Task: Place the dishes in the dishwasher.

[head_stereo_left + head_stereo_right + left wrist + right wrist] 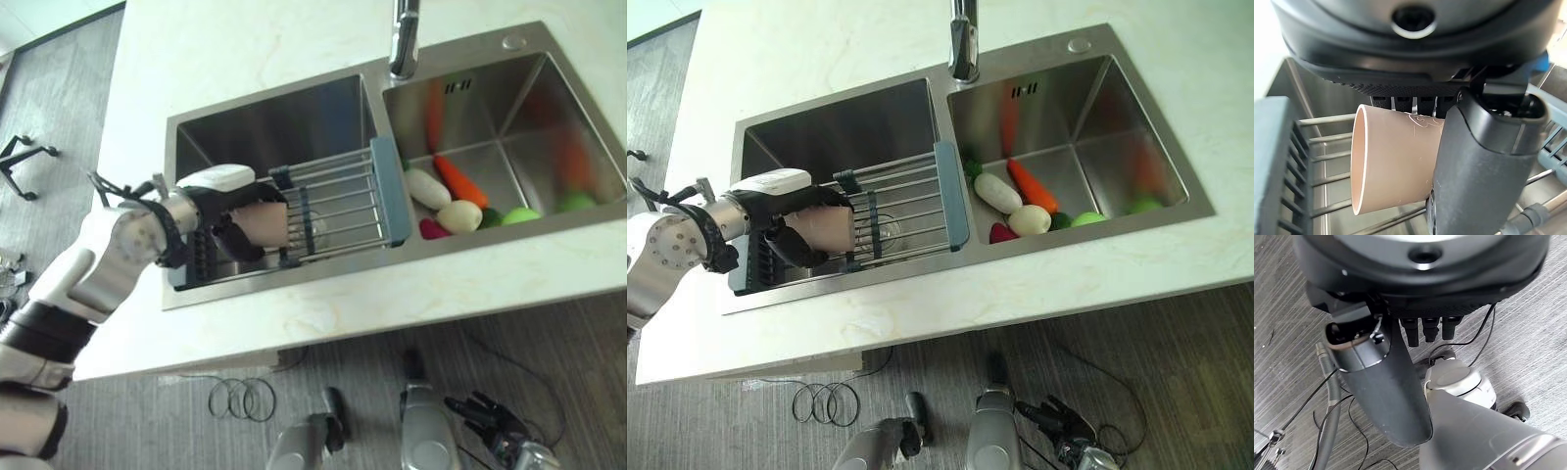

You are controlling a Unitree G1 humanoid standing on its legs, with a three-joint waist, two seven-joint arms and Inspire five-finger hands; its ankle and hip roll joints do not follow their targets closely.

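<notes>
Now: left hand (231, 217) over left sink basin (284, 117), fingers and thumb curled round pinkish-tan cup (1388, 164). Cup on its side in the grip, open mouth facing back toward palm, thumb across its side, fingers behind. Held just above wire drying rack (338, 201) w/ blue-grey end pieces, spanning left basin; cup at rack's left end. Round sink drain seen beneath rack bars just right of cup. Right basin (509, 108): veg piled at near wall — white radish (427, 188), orange carrot (460, 181), pale round one (459, 215), red and green pcs beside. Faucet (404, 39) at divider betw. basins. Pale countertop (294, 304) all round sink. Right hand (490, 416) low, near floor, well apart from sink, fingers loosely straight, empty.
</notes>
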